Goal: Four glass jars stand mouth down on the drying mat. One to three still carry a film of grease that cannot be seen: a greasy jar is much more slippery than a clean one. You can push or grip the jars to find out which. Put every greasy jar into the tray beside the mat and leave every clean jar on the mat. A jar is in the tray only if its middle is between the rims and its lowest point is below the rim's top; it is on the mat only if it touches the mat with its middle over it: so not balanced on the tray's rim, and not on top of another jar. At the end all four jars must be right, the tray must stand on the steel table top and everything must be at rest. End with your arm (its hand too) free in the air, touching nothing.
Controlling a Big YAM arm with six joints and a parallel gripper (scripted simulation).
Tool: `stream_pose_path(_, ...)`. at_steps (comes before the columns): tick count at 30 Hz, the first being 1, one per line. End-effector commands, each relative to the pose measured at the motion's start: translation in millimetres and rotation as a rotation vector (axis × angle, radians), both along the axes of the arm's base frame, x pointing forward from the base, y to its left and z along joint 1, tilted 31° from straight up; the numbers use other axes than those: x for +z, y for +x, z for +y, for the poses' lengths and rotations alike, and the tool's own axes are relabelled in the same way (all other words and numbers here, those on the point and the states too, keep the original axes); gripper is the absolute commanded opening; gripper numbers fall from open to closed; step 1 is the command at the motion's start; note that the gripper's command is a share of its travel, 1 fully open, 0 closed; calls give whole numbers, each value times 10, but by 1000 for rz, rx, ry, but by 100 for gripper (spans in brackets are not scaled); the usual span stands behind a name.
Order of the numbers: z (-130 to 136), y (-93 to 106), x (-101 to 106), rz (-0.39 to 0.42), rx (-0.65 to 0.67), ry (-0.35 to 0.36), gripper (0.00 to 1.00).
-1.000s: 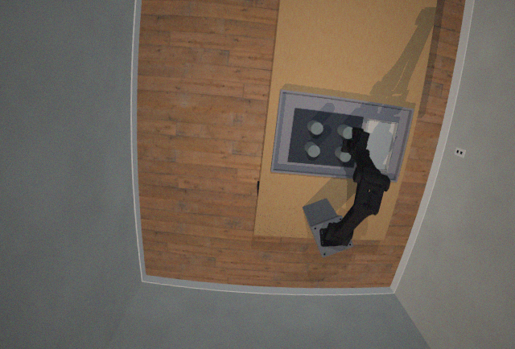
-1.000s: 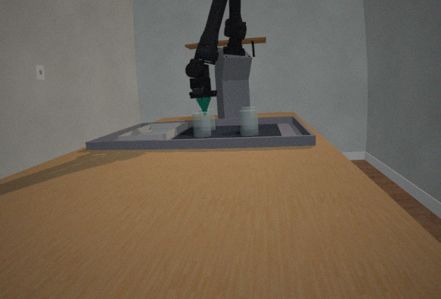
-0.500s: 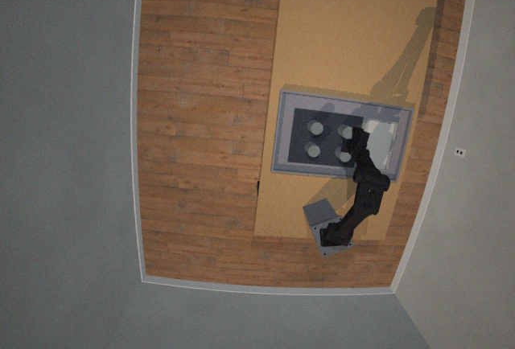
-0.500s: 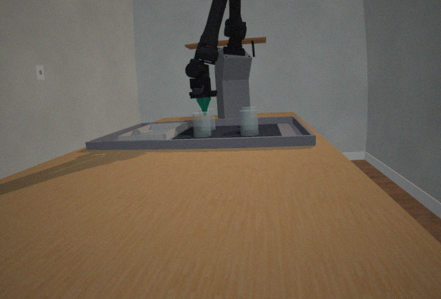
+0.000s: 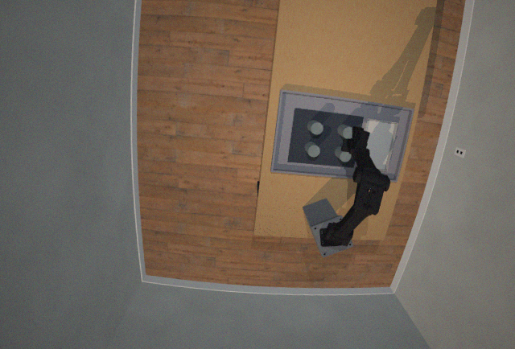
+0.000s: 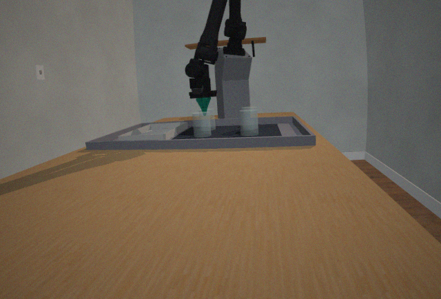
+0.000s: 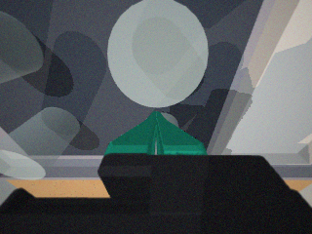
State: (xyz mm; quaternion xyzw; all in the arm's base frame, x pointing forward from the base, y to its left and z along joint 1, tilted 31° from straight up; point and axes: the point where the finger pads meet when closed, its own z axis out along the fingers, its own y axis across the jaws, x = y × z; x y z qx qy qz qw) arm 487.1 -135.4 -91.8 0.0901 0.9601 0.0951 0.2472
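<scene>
My gripper (image 6: 204, 114) (image 7: 156, 116) is shut and empty, its green fingertips pointing down between the two right-hand jars. All four jars stand on the dark mat (image 5: 299, 129) (image 6: 227, 131). The far right jar (image 5: 344, 132) (image 6: 201, 125) (image 7: 157, 54) is just ahead of the tips; I cannot tell whether they touch. The near right jar (image 5: 344, 154) (image 6: 213, 122) is mostly hidden behind the fingers in the wrist view. The far left jar (image 5: 316, 128) (image 6: 249, 123) (image 7: 17, 49) and near left jar (image 5: 313, 150) (image 7: 41, 134) stand apart. The white tray (image 5: 375, 121) (image 6: 171, 134) holds no jar that I can see.
A raised grey rim (image 5: 277, 127) (image 6: 199, 142) surrounds the steel top with the mat and tray. The arm (image 5: 368, 195) (image 6: 213, 14) reaches in from its base side and hides part of the tray in the top view.
</scene>
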Motion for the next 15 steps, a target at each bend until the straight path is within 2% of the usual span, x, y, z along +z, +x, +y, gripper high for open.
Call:
stream_pose_path(1,42,74,15,2,3,3,0)
stream_pose_path(15,39,88,23,2,3,3,0)
